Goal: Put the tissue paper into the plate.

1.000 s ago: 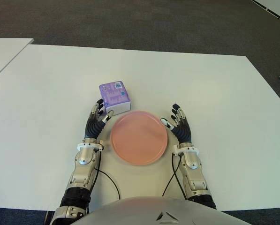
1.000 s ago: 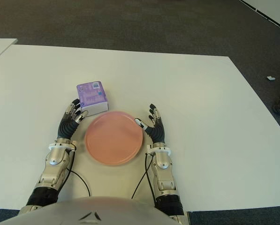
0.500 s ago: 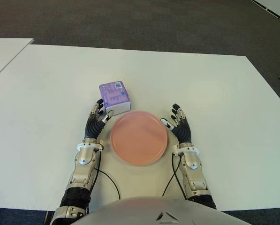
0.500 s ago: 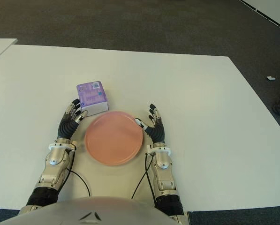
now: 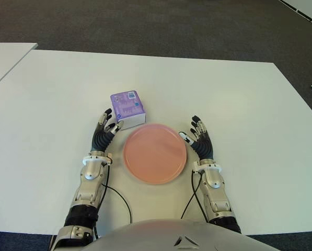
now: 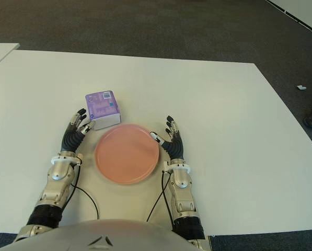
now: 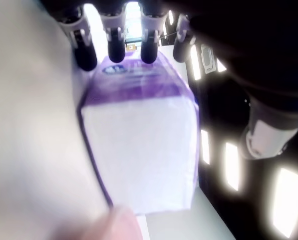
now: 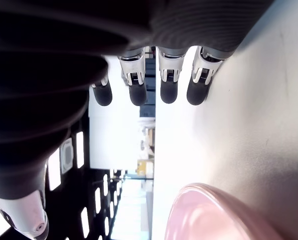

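Purple boxy tissue pack [image 5: 128, 108] beside spread left robot hand [image 5: 104, 132], round plate [image 5: 154, 152] empty.

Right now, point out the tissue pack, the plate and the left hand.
tissue pack [image 5: 128, 107], left eye view, on its purple top face.
plate [image 5: 154, 153], left eye view, on its bare pink middle.
left hand [image 5: 104, 130], left eye view, on the palm.
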Controlling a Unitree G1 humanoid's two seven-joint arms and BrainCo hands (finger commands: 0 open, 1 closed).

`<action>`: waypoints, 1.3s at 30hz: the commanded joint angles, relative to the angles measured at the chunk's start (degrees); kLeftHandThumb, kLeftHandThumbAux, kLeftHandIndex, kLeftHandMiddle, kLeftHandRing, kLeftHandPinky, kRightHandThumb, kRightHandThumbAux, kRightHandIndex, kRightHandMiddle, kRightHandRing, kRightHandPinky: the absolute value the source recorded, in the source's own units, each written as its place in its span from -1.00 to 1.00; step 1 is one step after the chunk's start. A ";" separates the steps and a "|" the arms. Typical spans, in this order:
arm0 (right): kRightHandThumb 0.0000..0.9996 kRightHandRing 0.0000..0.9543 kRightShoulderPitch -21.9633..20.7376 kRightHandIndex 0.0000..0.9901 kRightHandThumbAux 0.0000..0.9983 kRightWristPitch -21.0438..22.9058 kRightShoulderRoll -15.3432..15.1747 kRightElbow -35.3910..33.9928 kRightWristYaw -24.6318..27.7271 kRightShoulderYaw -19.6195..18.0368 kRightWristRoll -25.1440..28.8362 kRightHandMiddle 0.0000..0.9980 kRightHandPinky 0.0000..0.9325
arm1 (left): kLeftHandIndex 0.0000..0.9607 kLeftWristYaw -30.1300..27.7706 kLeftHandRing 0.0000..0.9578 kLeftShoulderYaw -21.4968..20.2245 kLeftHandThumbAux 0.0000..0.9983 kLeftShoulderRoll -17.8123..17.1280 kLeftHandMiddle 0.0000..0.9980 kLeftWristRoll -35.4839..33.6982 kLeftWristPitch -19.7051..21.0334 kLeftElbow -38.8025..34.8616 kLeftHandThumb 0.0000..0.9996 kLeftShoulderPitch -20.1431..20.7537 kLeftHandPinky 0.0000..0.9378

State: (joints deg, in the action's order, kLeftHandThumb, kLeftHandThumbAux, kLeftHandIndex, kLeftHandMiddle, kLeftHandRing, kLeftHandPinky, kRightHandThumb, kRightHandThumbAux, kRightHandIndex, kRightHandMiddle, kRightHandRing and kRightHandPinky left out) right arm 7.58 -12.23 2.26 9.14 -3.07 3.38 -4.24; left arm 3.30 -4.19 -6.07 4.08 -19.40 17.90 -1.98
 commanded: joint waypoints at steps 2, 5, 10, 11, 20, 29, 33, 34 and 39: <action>-1.00 -1.00 1.71 -1.00 0.36 3.15 -0.19 4.46 0.38 -0.41 0.53 -0.99 -1.00 | -1.00 1.85 -1.00 -1.62 0.04 -6.19 -1.00 5.21 2.00 -3.04 -0.85 5.39 -1.00; -1.00 -1.00 1.46 -1.00 0.36 2.96 -0.27 4.78 0.38 -0.48 0.55 -0.98 -1.00 | -1.00 2.95 -1.00 -1.42 0.01 -9.15 -1.00 8.57 0.35 -1.97 -0.73 7.31 -1.00; -1.00 -1.00 1.24 -1.00 0.36 2.99 -0.29 4.77 0.30 -0.42 0.48 -0.98 -1.00 | -1.00 4.59 -1.00 -1.32 -0.06 -15.19 -1.00 13.17 -2.24 1.12 -0.58 11.26 -1.00; -1.00 -1.00 1.20 -1.00 0.36 3.02 -0.30 4.76 0.28 -0.42 0.47 -0.98 -1.00 | -1.00 4.78 -1.00 -1.35 -0.08 -16.04 -1.00 13.73 -2.47 1.48 -0.55 11.98 -1.00; -1.00 -1.00 1.32 -1.00 0.36 3.02 -0.28 4.23 0.27 -0.35 0.45 -0.97 -1.00 | -1.00 10.26 -1.00 1.09 -0.13 -21.81 -1.00 24.21 -1.39 1.97 -0.49 18.42 -1.00; -1.00 -1.00 1.15 -1.00 0.38 2.53 -0.57 4.86 0.61 -0.69 0.84 -0.98 -1.00 | -1.00 11.31 -1.00 6.80 -0.21 -24.18 -1.00 33.83 1.58 -2.60 -0.62 19.73 -1.00; -1.00 -1.00 0.98 -1.00 0.39 2.47 -0.62 5.22 0.63 -0.76 0.77 -0.98 -1.00 | -1.00 10.37 -1.00 8.62 -0.25 -25.15 -1.00 35.66 1.71 -3.88 -0.66 19.57 -1.00; -1.00 -1.00 0.90 -1.00 0.39 2.46 -0.69 5.38 0.67 -0.82 0.77 -0.98 -1.00 | -1.00 10.27 -1.00 9.36 -0.26 -25.54 -1.00 36.51 1.47 -4.20 -0.66 19.52 -1.00; -1.00 -1.00 0.51 -1.00 0.38 2.62 -0.81 5.88 0.80 -0.82 0.53 -0.99 -1.00 | -1.00 11.19 -1.00 14.22 -0.25 -28.27 -1.00 41.84 -2.67 -4.43 -0.67 19.23 -1.00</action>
State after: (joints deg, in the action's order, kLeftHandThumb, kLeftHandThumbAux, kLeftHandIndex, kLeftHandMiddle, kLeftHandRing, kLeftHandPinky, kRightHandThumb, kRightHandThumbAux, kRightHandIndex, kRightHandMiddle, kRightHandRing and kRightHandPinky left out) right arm 5.83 -13.14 1.66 11.03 -2.51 3.00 -4.17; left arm 14.65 6.87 -32.52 42.55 -19.93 13.54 17.62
